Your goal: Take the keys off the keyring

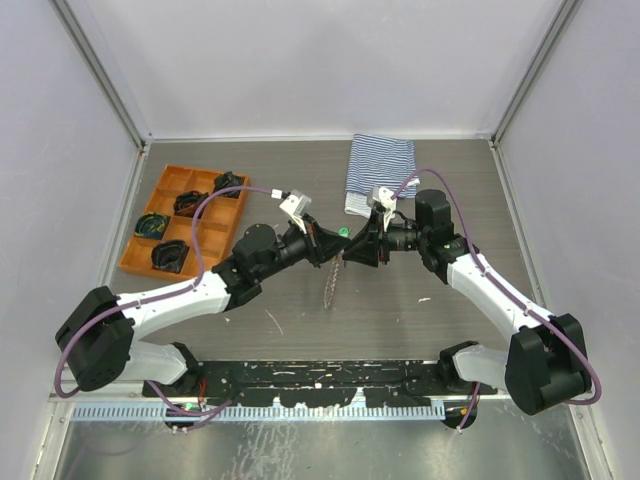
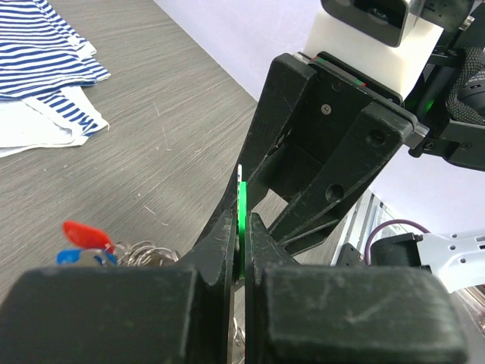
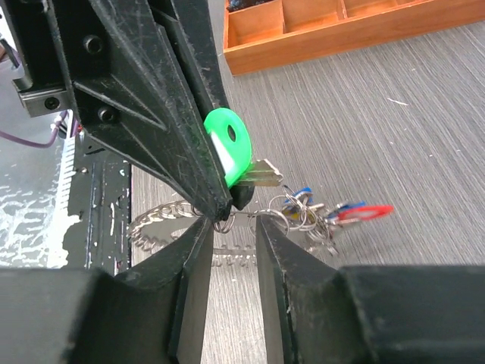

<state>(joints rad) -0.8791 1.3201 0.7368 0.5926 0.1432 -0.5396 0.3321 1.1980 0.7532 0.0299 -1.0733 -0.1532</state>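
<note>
Observed from the near side, both arms meet above the middle of the table (image 1: 420, 320), tips almost touching.

Left claw (image 2: 241, 227): closed tight on the green key (image 3: 227, 144), pinching the flat plastic head edge-on, with the metal blade pointing away to the right.

Right claw (image 3: 233, 225): partly open, a clear gap between the jaws, and I see nothing clamped in it. The thin wire of the keyring (image 3: 292, 208) sits just at the mouth of that gap.

The green key is not yet off. Its blade end meets the cluster of small rings, from which the red key (image 3: 367, 212) and blue key (image 3: 303, 192) dangle further right. The braided cord (image 1: 330, 285) hangs from the bundle clear of the table. The orange tray (image 1: 128, 265) at far left and the striped cloth (image 1: 380, 165) at the far edge are well apart from the work.

Risks noted:
- The rings are bunched together, so the right claw may close on the wrong loop or on the cord, and any pull would then drag the whole bundle rather than free the key
- The left grip is on smooth plastic only. A sideways tug could twist the head out of the pinch and drop everything
- The two sets of fingers are very close; closing or turning here could knock one claw against the other
- The trailing cord may snag on a claw during a pull
</note>
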